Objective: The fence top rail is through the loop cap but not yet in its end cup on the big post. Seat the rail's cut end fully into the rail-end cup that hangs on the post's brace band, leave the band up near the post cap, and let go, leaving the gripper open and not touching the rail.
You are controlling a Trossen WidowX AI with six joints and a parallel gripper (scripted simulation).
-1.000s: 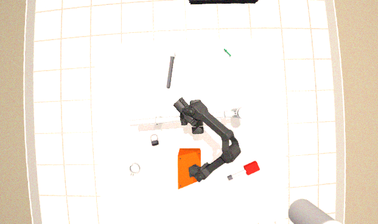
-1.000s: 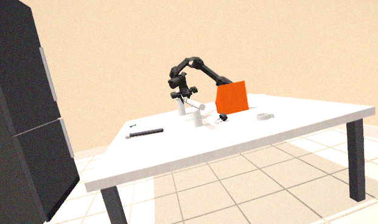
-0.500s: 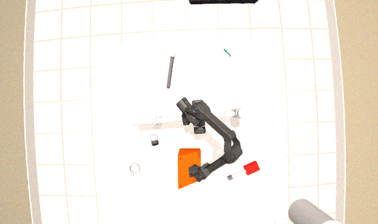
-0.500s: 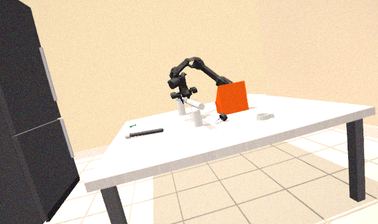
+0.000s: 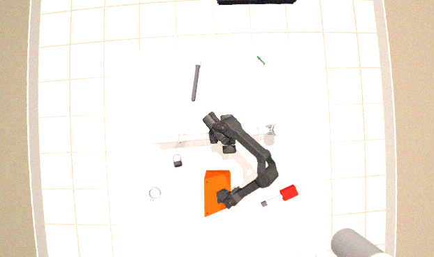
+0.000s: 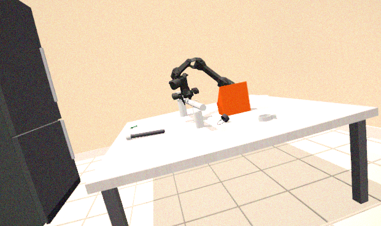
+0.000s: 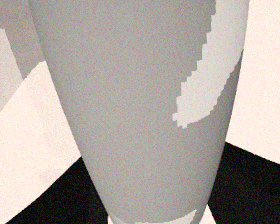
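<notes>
The white rail [image 5: 198,136] [image 6: 196,105] [image 7: 141,100] lies nearly level, through the loop cap [image 5: 180,137] on the small post [image 6: 199,120], with one end sticking out beyond it. My gripper [image 5: 221,136] [image 6: 185,99] [image 7: 146,146] is shut on the rail between the two posts, black fingers on either side. The rail's other end reaches toward the big post [image 5: 275,129] [image 6: 182,109]. In the overhead view the pale cup area beside that post is washed out. I cannot tell whether the cut end is inside the cup. The arm hides part of the rail.
An orange wedge-shaped block [image 5: 215,192] [image 6: 235,99] stands by the arm's base. A black clamp [image 5: 177,163] [image 6: 224,118], a white ring [image 5: 154,193] [image 6: 265,117], a red-handled tool [image 5: 288,193], a dark rod [image 5: 196,84] [image 6: 147,133] and a green piece [image 5: 261,60] [image 6: 134,126] lie around.
</notes>
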